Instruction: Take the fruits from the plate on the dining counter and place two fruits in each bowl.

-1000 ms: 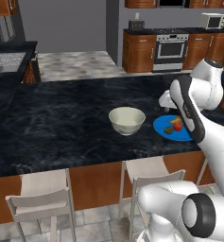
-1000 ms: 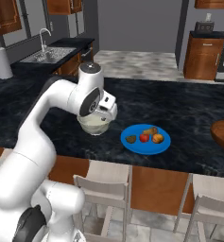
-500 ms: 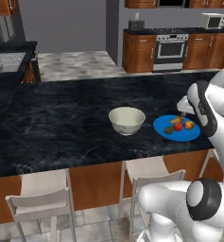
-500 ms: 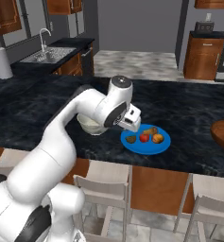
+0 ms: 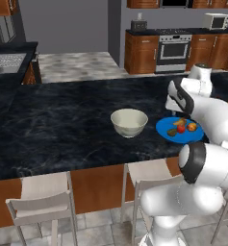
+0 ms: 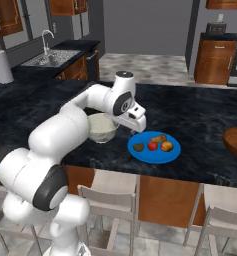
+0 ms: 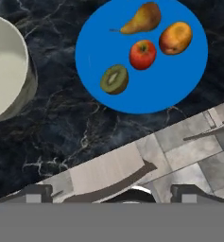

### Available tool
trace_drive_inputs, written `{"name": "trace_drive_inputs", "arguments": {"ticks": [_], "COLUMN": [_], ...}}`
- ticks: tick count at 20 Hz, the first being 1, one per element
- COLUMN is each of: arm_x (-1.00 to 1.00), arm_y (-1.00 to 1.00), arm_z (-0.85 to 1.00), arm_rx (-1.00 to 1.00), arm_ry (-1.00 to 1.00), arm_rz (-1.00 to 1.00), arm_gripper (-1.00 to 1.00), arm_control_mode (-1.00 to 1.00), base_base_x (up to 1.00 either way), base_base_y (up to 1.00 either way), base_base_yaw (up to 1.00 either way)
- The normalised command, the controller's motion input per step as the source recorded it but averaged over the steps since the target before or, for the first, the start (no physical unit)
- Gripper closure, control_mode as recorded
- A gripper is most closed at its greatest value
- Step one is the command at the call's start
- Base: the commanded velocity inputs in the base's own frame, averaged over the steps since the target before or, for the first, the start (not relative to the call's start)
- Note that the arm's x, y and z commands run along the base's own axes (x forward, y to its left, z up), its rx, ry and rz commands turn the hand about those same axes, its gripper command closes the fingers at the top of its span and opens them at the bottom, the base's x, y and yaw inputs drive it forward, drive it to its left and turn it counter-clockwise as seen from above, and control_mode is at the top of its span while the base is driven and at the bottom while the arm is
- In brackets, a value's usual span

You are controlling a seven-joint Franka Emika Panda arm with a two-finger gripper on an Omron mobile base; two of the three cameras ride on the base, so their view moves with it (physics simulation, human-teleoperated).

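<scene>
The dining counter (image 5: 62,120) is long and black, with thin white lines in it. Three stools (image 5: 43,202) stand at its near side. The white robot arm (image 6: 85,115) bends over the counter, above the spot between the bowl and the plate.

The bowl (image 5: 129,122) is cream white and deep. It sits on the counter just left of the plate, and they do not touch. What can be seen of its inside has nothing in it.

The plate (image 5: 179,137) is flat, round and bright blue. It lies near the counter's front edge. All four fruits are on it, close together.

The pear (image 7: 141,19) is tan and lies on its side. The orange fruit (image 7: 175,38) is just beside it. The red apple (image 7: 142,54) is in the middle of the group. The green kiwi half (image 7: 114,79) has its cut side up.

The gripper (image 7: 111,194) hangs above the counter's edge near the plate. Its fingers are spread wide apart and hold nothing.
</scene>
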Motion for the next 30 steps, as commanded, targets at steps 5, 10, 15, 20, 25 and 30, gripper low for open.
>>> {"name": "trace_drive_inputs", "arguments": {"ticks": [5,10,15,20,25,30], "arm_x": [0.07,0.07,0.28,0.47,0.68,0.54], "arm_y": [-0.03,-0.07,0.0,-0.13,-0.1,-0.01], "arm_z": [-0.14,-0.43,-0.75,-0.33,-0.17,-0.09], "arm_rx": [0.0,0.0,0.0,0.03,0.03,0.0], "arm_ry": [0.12,0.15,0.04,0.0,-0.03,-0.12], "arm_rz": [0.01,0.0,0.0,0.0,0.0,0.0], "arm_gripper": [-1.0,-1.0,-1.0,-1.0,-1.0,-1.0], "arm_control_mode": [-1.0,-1.0,-1.0,-1.0,-1.0,-1.0], "base_base_x": [0.0,0.0,0.0,0.0,0.0,0.0], "base_base_y": [0.0,0.0,0.0,0.0,0.0,0.0], "base_base_yaw": [0.0,0.0,0.0,0.0,0.0,0.0]}}
